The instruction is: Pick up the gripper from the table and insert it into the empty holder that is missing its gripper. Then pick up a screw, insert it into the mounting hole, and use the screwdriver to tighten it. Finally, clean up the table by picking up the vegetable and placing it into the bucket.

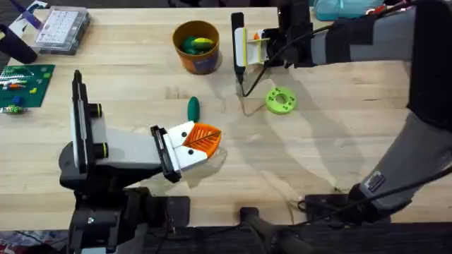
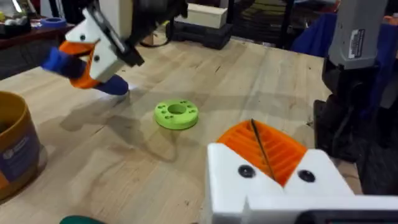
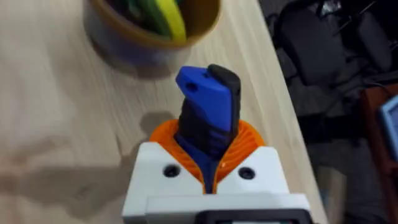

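The screwdriver hangs bit-down over the table between the bucket and a green ring disc, my right gripper opening to let go of it. Its blue-and-black body fills the right gripper. My left arm, with a white wedge and a black plate, is at the lower left. The gripper, orange ribbed on a white block, sits at its tip. My left gripper shows both orange fingers pressed together. The dark green vegetable lies on the wood above them. The orange bucket holds yellow and green pieces.
A light green ring disc with holes lies right of the screwdriver's bit, also the ring. A clear parts box and a green board sit at the far left. Bare wood spans the table's right half.
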{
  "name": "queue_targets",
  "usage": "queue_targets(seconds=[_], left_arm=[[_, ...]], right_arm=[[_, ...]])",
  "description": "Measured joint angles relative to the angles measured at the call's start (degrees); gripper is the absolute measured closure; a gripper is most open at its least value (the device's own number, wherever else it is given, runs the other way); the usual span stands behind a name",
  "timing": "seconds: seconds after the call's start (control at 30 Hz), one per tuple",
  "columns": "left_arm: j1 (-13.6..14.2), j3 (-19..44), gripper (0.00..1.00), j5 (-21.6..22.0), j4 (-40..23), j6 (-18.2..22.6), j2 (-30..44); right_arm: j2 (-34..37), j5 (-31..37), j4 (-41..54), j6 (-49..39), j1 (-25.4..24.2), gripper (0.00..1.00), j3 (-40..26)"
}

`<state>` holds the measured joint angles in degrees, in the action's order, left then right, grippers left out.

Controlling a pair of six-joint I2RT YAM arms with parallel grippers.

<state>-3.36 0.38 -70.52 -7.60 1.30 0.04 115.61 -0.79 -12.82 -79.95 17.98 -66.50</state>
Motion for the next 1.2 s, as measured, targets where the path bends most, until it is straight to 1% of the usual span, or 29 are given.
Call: queue_targets(seconds=[0.07, 0.1, 0.17, 0.2, 0.23, 0.27, 0.33, 0.5, 0.67, 0.87, 1.0, 1.1, 1.2], left_arm=[[0.0, 0.0, 0.985, 0.0, 0.0, 0.0, 0.0], [0.0, 0.0, 0.985, 0.0, 0.0, 0.0, 0.0], [0.0, 0.0, 0.985, 0.0, 0.0, 0.0, 0.0], [0.0, 0.0, 0.985, 0.0, 0.0, 0.0, 0.0], [0.0, 0.0, 0.985, 0.0, 0.0, 0.0, 0.0], [0.0, 0.0, 0.985, 0.0, 0.0, 0.0, 0.0], [0.0, 0.0, 0.985, 0.0, 0.0, 0.0, 0.0], [0.0, 0.0, 0.985, 0.0, 0.0, 0.0, 0.0], [0.0, 0.0, 0.985, 0.0, 0.0, 0.0, 0.0], [0.0, 0.0, 0.985, 0.0, 0.0, 0.0, 0.0], [0.0, 0.0, 0.985, 0.0, 0.0, 0.0, 0.0], [0.0, 0.0, 0.985, 0.1, 0.0, 0.0, 0.0], [0.0, 0.0, 0.985, 1.0, 0.2, -1.7, 0.0]], right_arm=[[-0.1, 0.1, -0.2, 0.1, 0.0, 0.663, -0.2], [-0.1, 0.1, -0.3, 0.3, -0.1, 0.592, -0.3], [-0.1, 0.2, -0.9, 0.3, -0.1, 0.332, -0.6], [-0.2, 0.3, -0.9, 0.4, -0.1, 0.249, -1.0], [-0.3, 0.4, -1.2, 0.3, -0.1, 0.120, -1.2], [-0.5, 0.4, -1.3, 0.2, -0.1, 0.035, -1.6], [-0.6, 0.4, -0.9, 0.6, -0.1, 0.009, -1.7], [-0.9, 1.0, 0.8, 3.9, 0.1, 0.007, -1.9], [-3.4, 1.0, 8.6, 10.1, 0.9, 0.007, -2.0], [-7.7, 0.9, 17.2, 20.1, 1.4, 0.007, -1.2], [-13.4, 0.7, 20.4, 30.3, 1.4, 0.007, -1.1], [-19.6, 0.5, 25.5, 38.5, 1.4, 0.007, -1.6], [-26.3, 0.4, 32.6, 46.2, 1.4, 0.007, -3.0]])
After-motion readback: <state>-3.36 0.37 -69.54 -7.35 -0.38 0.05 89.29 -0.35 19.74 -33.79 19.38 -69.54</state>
